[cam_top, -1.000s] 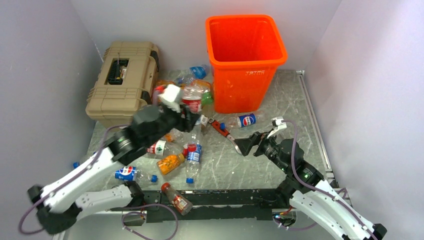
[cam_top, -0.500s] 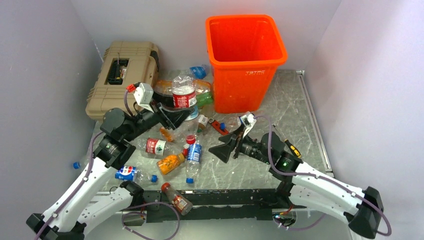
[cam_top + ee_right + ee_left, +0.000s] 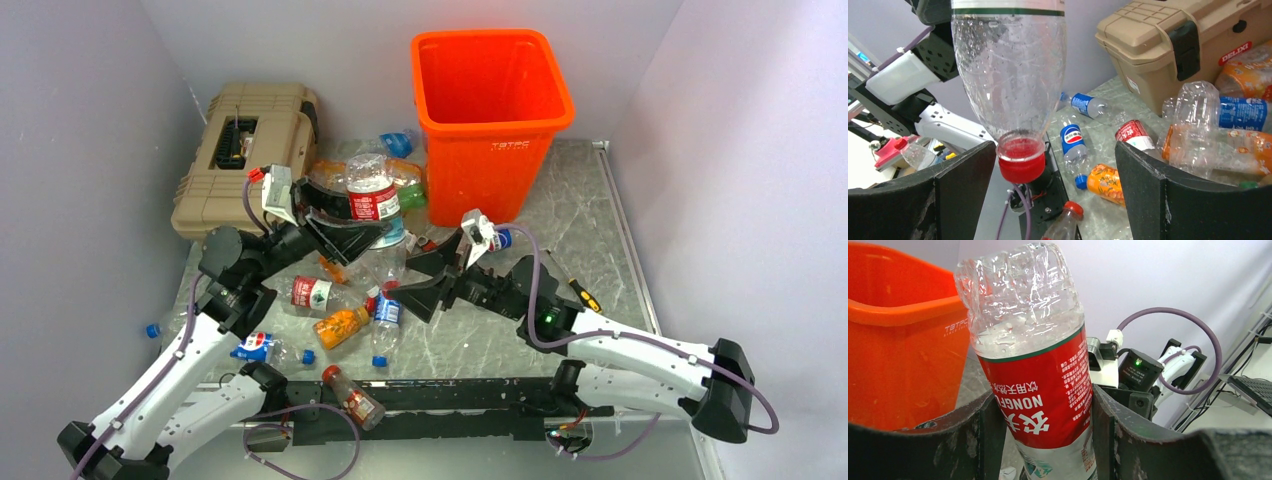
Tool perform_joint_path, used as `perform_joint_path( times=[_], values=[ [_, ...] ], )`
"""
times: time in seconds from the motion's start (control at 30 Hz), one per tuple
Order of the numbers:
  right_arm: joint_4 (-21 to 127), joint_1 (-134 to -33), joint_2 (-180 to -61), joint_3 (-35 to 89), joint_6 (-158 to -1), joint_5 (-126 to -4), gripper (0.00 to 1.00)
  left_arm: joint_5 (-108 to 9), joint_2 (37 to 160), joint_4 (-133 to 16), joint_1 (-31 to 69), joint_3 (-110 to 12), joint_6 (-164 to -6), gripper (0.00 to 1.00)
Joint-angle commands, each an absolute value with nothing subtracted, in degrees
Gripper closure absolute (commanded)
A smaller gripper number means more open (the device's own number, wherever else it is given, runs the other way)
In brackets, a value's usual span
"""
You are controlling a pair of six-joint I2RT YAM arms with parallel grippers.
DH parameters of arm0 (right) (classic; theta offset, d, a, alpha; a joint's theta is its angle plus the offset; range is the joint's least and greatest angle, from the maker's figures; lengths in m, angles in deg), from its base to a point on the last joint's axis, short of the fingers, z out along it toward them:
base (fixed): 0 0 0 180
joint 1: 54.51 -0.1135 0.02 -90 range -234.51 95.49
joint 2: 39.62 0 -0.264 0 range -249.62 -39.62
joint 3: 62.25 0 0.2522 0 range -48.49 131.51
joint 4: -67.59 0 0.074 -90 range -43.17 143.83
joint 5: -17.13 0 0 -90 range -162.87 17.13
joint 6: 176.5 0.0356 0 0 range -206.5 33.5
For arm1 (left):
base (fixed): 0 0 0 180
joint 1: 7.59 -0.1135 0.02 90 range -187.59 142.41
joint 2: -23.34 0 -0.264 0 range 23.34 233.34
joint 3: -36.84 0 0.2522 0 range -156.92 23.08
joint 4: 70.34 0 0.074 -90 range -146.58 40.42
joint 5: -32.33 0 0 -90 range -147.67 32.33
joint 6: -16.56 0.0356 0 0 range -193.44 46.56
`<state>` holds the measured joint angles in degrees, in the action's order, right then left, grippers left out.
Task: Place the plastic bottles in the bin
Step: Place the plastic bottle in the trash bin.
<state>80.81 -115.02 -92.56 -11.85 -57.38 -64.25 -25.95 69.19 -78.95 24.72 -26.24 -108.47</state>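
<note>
My left gripper (image 3: 356, 224) is shut on a clear bottle with a red label (image 3: 371, 196), held upside down above the table, left of the orange bin (image 3: 490, 170). In the left wrist view the fingers (image 3: 988, 435) press the label (image 3: 1040, 390) on both sides, with the bin (image 3: 898, 345) behind. My right gripper (image 3: 428, 280) is open just right of that bottle. In the right wrist view its jaws stand wide, and the bottle's red cap (image 3: 1021, 161) hangs between them near the left finger (image 3: 965, 185). Several bottles lie on the table, among them an orange one (image 3: 342, 325) and a Pepsi one (image 3: 255, 347).
A tan toolbox (image 3: 245, 150) stands at the back left and shows in the right wrist view (image 3: 1173, 45). More bottles (image 3: 400, 185) are piled between it and the bin. A red-capped bottle (image 3: 352, 395) lies on the front rail. A small screwdriver (image 3: 583, 293) lies to the right.
My right gripper has swung left across the table to the held bottle and stands open around its cap. My left gripper has risen and turned with the bottle.
</note>
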Motion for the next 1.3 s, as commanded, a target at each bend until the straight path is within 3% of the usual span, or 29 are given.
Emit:
perform_joint_path(
  times=[0.0, 0.27, 0.6, 0.7, 0.83, 0.9, 1.07, 1.27],
  values=[
    [86.19, -116.23, -94.36, -7.35, -57.68, -64.15, 0.08, -25.3, 68.76, -85.7, 24.47, -25.47, -112.04, 0.53],
    [86.8, -117.25, -97.26, -5.13, -57.45, -63.11, 0.19, -25.5, 69.78, -89.53, 24.45, -24.05, -113.45, 0.54],
    [85.08, -117.61, -97.89, -4.8, -57.58, -62.48, 0.46, -25.62, 70.57, -90.5, 24.49, -23.56, -113.4, 0.55],
    [84.39, -117.62, -98.03, -4.46, -57.59, -62.56, 0.62, -24.96, 71.05, -90.58, 24.48, -23.78, -113.65, 0.54],
    [81.71, -117.63, -98.73, -3.21, -57.48, -62.89, 1.0, -24.86, 70.87, -89.59, 24.49, -24.17, -113.18, 0.51],
    [81.69, -117.62, -98.56, -3.43, -57.33, -63.32, 1.0, -24.97, 70.6, -88.95, 24.46, -24.24, -112.94, 0.45],
    [81.76, -117.69, -97.67, -4.32, -57.39, -64.37, 1.0, -24.07, 70.12, -85.61, 24.41, -25.33, -111.63, 0.04],
    [74.53, -117.59, -93.81, -2.81, -62.58, -70.53, 1.0, -28.9, 67.46, -75.8, 24.49, -29.25, -108.73, 0.01]
  ],
)
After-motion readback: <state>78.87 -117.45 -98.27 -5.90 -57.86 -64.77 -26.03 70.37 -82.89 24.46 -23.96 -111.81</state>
